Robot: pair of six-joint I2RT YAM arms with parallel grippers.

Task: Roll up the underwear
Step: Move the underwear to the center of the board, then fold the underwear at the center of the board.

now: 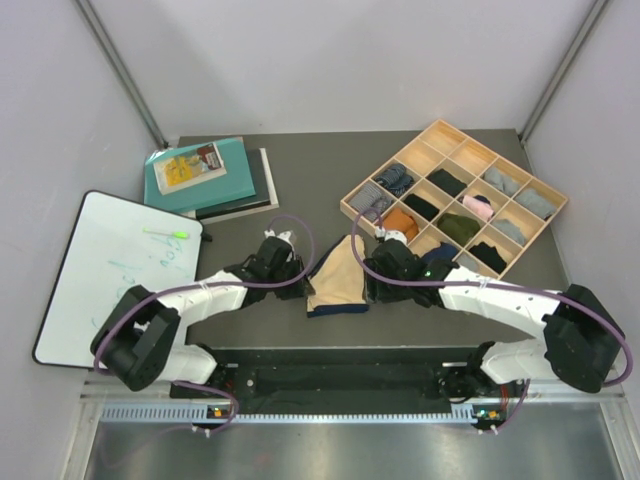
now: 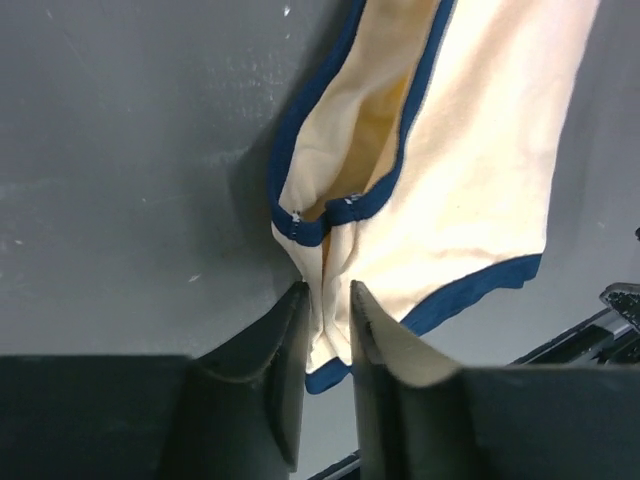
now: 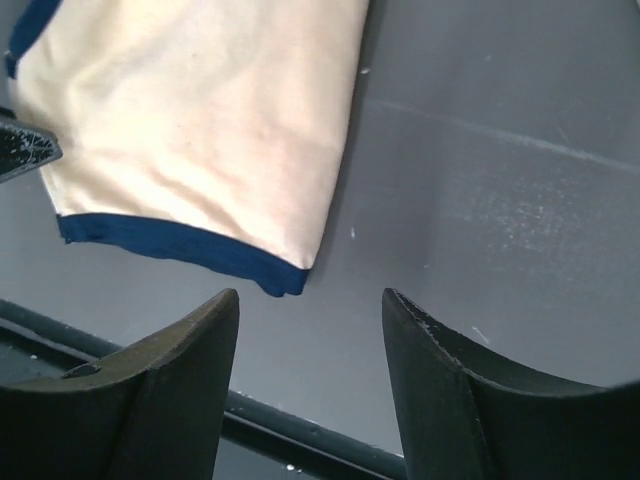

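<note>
The beige underwear [image 1: 338, 278] with dark navy edging lies folded on the dark table near the front edge, between my two grippers. My left gripper [image 1: 300, 287] is at its left side. In the left wrist view the gripper [image 2: 327, 305] is partly open at a bunched fold of the beige underwear [image 2: 470, 160] near its navy hem. My right gripper [image 1: 370, 288] is at the right side, open and empty. In the right wrist view the gripper [image 3: 310, 298] hovers just beyond the near corner of the underwear [image 3: 200, 130], not touching. The light-grey pair is out of view.
A wooden compartment tray [image 1: 442, 140] with rolled socks and cloths stands at the back right. A stack of books [image 1: 205, 175] is at the back left. A whiteboard [image 1: 110, 270] with a green marker [image 1: 168, 233] lies at the left. The table's front edge is close.
</note>
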